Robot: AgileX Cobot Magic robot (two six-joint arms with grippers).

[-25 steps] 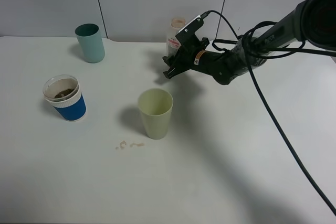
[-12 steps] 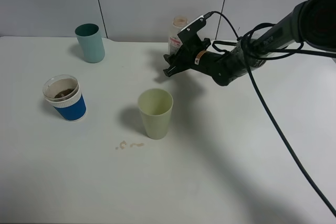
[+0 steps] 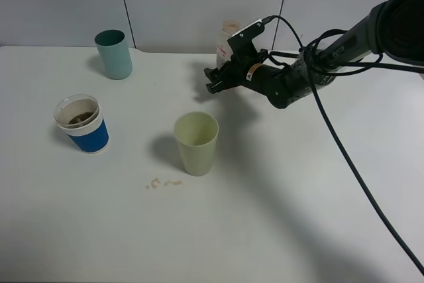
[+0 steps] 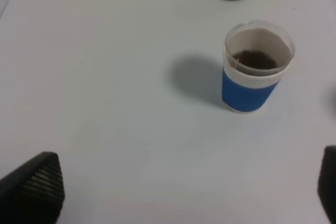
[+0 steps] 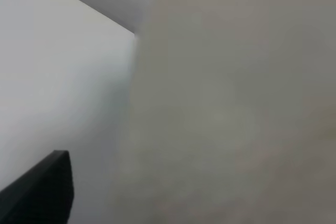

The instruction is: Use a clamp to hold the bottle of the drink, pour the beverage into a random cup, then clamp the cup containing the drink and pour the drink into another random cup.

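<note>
White table (image 3: 278,230), grey wall panels behind. Small brown spill (image 3: 162,182) seen nearest, front-right of blue cup (image 3: 82,124). Pale green tumbler (image 3: 196,142) right of blue cup. Blue cup upright, drink (image 4: 255,59) inside. Left gripper (image 4: 181,187) spread wide, nothing held, cup framed ahead between tips; left arm judged nearer for clamping. Teal tumbler (image 3: 113,54) behind blue cup. Bottle (image 3: 225,34) far right-behind blue cup, upright. Right gripper (image 3: 217,79) at it; not gripped yet.

White table (image 3: 278,197), blue cup (image 3: 85,127) with white band, teal tumbler (image 3: 114,54), pale green tumbler (image 3: 196,144), brown drink (image 4: 255,59)
</note>
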